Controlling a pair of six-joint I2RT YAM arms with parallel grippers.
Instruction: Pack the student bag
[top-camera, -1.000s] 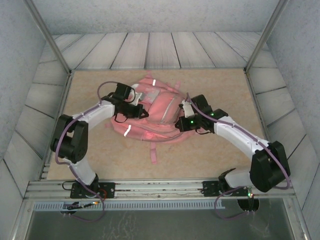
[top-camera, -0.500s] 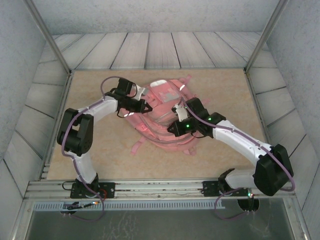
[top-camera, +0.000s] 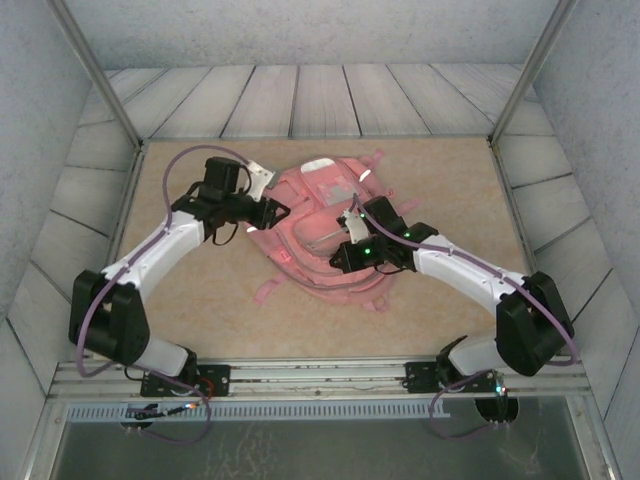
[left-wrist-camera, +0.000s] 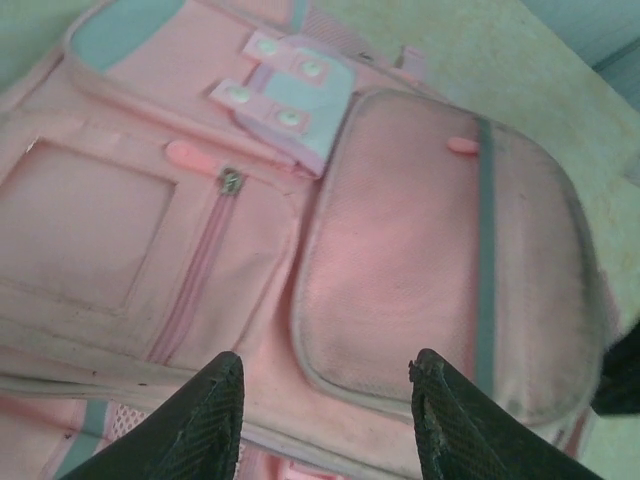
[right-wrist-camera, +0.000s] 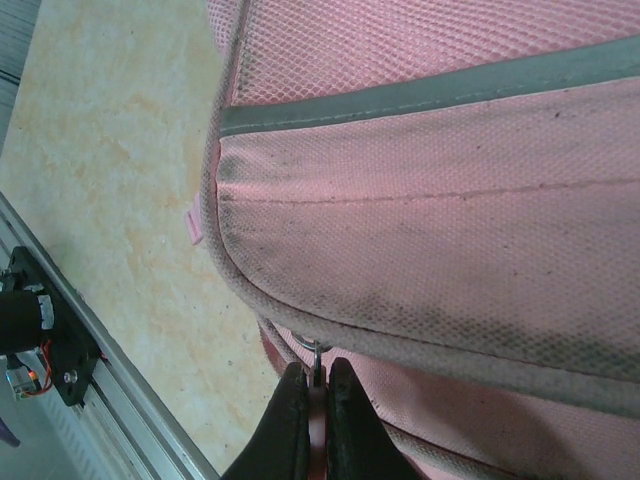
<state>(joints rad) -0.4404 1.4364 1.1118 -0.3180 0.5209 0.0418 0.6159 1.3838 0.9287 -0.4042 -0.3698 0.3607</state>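
The student bag (top-camera: 325, 225) is laid flat on the table (top-camera: 200, 300), front up, long axis approx. far-to-near. The right gripper (right-wrist-camera: 318, 378) is set at the bag's near-right edge, fingers pressed together on what appears to be a small metal zip pull (right-wrist-camera: 315, 352). The left gripper (left-wrist-camera: 325, 368) is held over the bag's left side, fingers apart, nothing between them. The zip is judged nearer the right arm, w/ the seam running along that edge.

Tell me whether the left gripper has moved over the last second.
Yes. The left gripper has shifted slightly toward the table's far-left corner, now at the student bag's left edge with its jaws open.
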